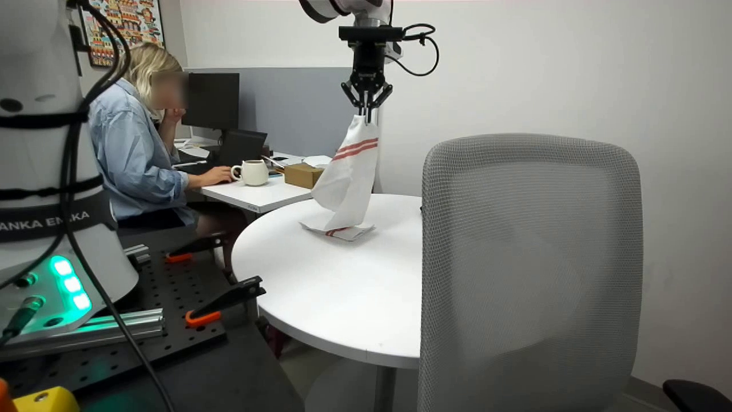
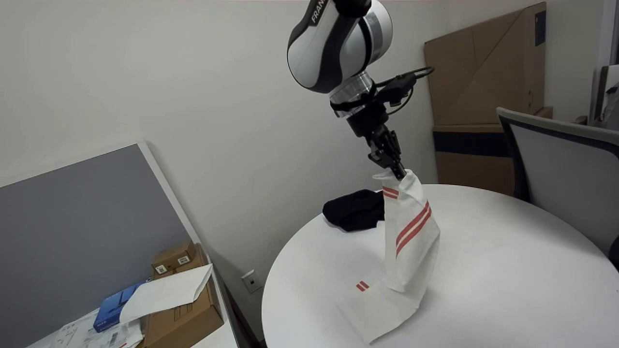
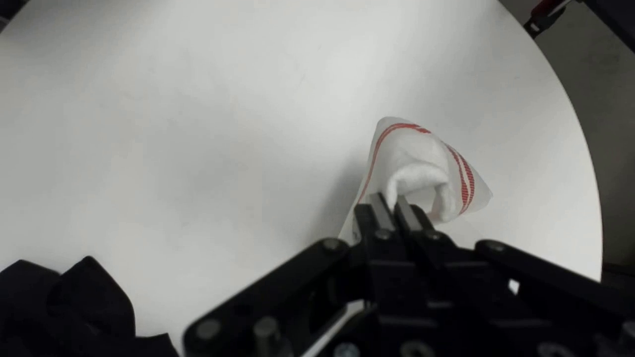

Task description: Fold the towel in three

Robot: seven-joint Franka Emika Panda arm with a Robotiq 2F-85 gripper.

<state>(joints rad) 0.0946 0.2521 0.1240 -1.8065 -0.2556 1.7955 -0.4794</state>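
Observation:
The towel is thin white cloth with red double stripes. It hangs from my gripper in both exterior views, where the towel (image 1: 351,183) (image 2: 411,251) reaches down to the round white tabletop (image 1: 326,280) (image 2: 508,270). Its lower end lies bent on the tabletop. My gripper (image 1: 365,116) (image 2: 400,175) is shut on the towel's upper edge and holds it well above the table. In the wrist view, the gripper (image 3: 393,198) pinches a fold of the towel (image 3: 404,148), whose top edge curls in a loop beside the fingers. The towel's rear layers are hidden.
A crumpled black cloth (image 2: 355,210) (image 3: 74,307) lies on the tabletop near the wall. A grey mesh chair (image 1: 532,257) (image 2: 566,164) stands at the table's edge. A seated person (image 1: 137,143) works at a desk with a mug (image 1: 251,173) and a small box (image 1: 303,175).

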